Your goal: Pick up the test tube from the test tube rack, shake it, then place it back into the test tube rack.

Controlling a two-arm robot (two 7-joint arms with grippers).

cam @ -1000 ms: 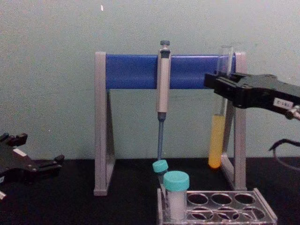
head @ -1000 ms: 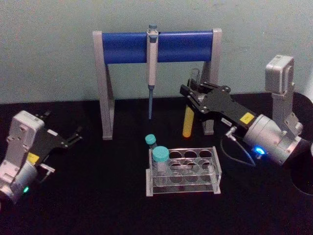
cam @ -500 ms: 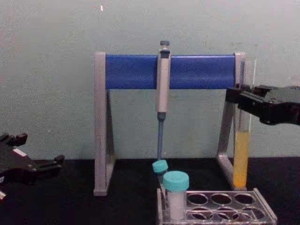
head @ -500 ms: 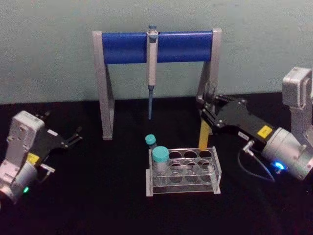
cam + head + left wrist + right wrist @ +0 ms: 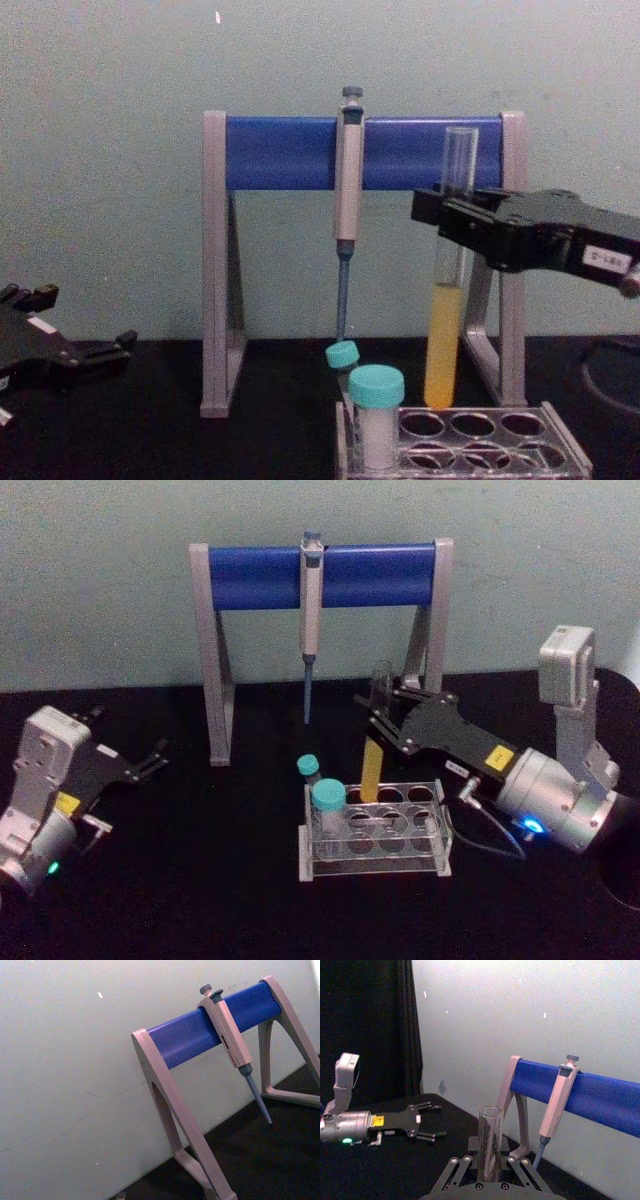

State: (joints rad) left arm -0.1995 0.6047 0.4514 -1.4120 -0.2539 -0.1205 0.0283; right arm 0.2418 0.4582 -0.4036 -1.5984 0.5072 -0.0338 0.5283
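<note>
My right gripper point(image 5: 383, 713) is shut on the upper part of the test tube point(image 5: 373, 762), a clear glass tube with yellow-orange liquid in its lower half. It hangs slightly tilted, its round bottom just above the back row of the test tube rack point(image 5: 372, 864). From the chest, the test tube point(image 5: 446, 340) is held by the right gripper point(image 5: 447, 212) over the rack point(image 5: 563, 456). In the right wrist view the tube's open mouth point(image 5: 490, 1140) rises between the fingers. My left gripper point(image 5: 146, 761) rests open at the far left, away from the rack.
A grey stand with a blue bar point(image 5: 262, 576) stands behind the rack, and a pipette point(image 5: 311, 610) hangs from it. One teal-capped vial point(image 5: 328, 810) sits in the rack's front left hole. Another teal-capped vial point(image 5: 308, 768) is just behind it.
The right gripper swung the test tube right and down, then back left. It is now lower than a second ago and over the rack's back row. The left arm stayed still.
</note>
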